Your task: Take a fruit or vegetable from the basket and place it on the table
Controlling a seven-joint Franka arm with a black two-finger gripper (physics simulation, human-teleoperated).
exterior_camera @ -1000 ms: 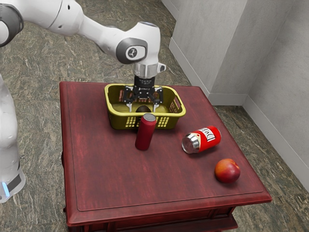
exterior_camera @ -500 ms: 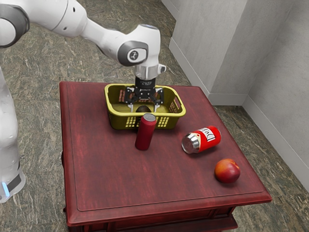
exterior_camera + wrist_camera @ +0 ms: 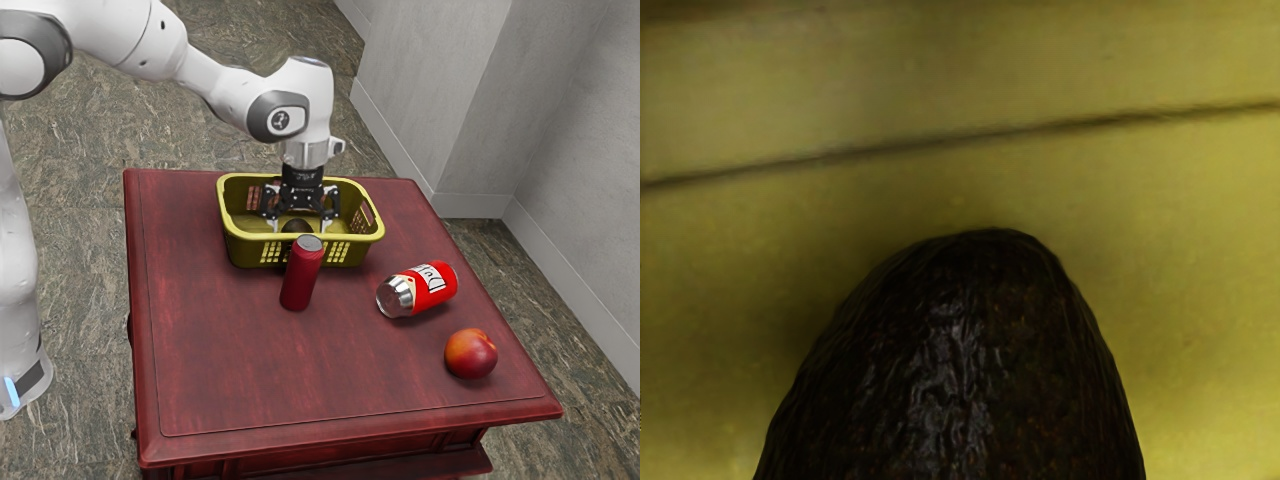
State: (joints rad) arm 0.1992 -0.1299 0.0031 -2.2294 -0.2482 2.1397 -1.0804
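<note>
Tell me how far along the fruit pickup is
Reaching looks done: the open gripper is down in the basket, its fingers either side of the dark fruit. Nothing is gripped yet. Left: closing, lifting it out, setting it on the table.

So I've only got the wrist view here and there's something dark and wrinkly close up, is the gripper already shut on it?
Observer: No, the gripper is open, with a finger out to each side of the avocado.
Operator: Anything standing close to the basket?
Observer: Yes, a dark red can, upright just outside it, on the exterior camera's side.
Operator: Any fruit out on the table?
Observer: One, a round red-and-orange fruit.
</note>
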